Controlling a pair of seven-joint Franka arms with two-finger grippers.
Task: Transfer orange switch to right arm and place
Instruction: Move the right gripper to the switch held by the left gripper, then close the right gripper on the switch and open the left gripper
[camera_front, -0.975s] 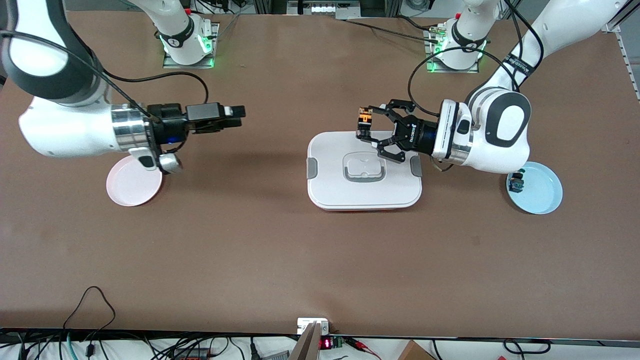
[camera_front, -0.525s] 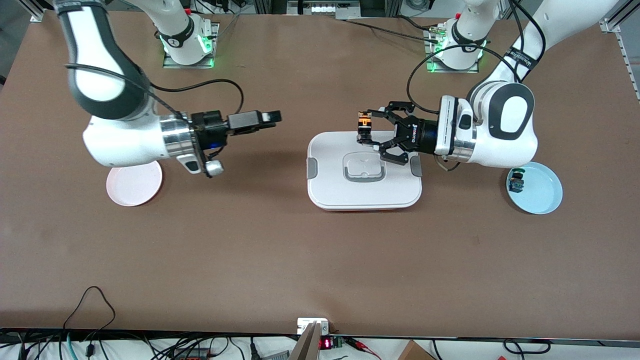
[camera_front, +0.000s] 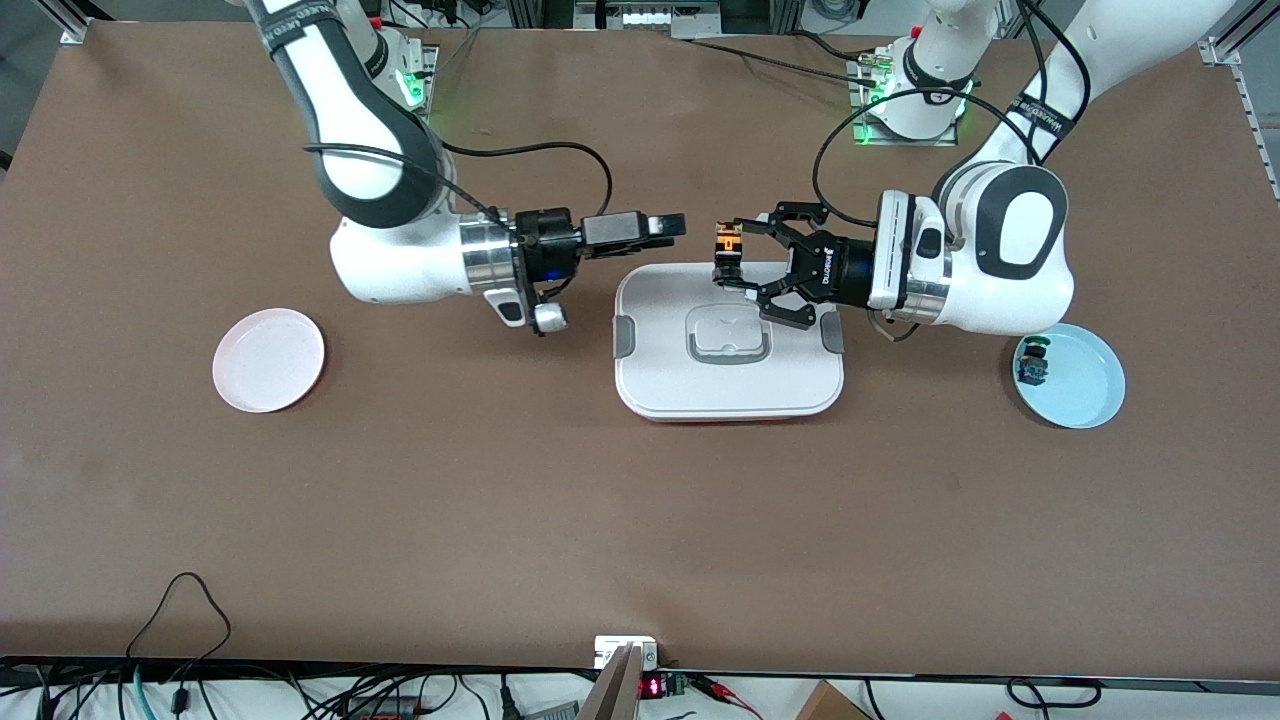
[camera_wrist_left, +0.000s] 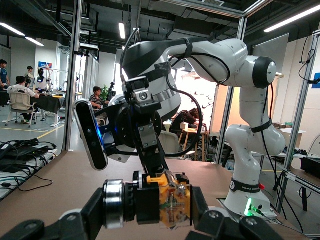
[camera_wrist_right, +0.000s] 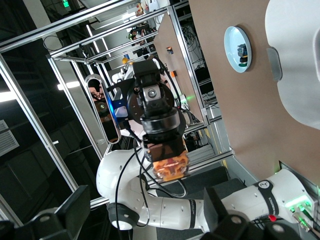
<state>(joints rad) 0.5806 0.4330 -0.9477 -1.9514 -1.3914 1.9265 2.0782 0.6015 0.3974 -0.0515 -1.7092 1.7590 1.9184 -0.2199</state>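
My left gripper (camera_front: 727, 256), a black claw, is shut on the orange switch (camera_front: 729, 240) and holds it in the air over the white box's edge farthest from the front camera. In the left wrist view the switch (camera_wrist_left: 172, 200) sits between the pads, orange and clear-bodied. My right gripper (camera_front: 676, 226), slim and black, is open and level with the switch, a short gap from it, pointing at it. In the right wrist view its fingers (camera_wrist_right: 75, 210) stand wide apart, with the switch (camera_wrist_right: 171, 167) ahead in the left claw.
A white lidded box (camera_front: 650, 390) lies mid-table under the left gripper. A pink plate (camera_front: 268, 360) lies toward the right arm's end. A blue plate (camera_front: 1085, 385) toward the left arm's end holds a small green-capped switch (camera_front: 1032, 365).
The right arm has swung from over the pink plate across the table until its gripper is close to the switch. The left gripper has held almost still with the switch.
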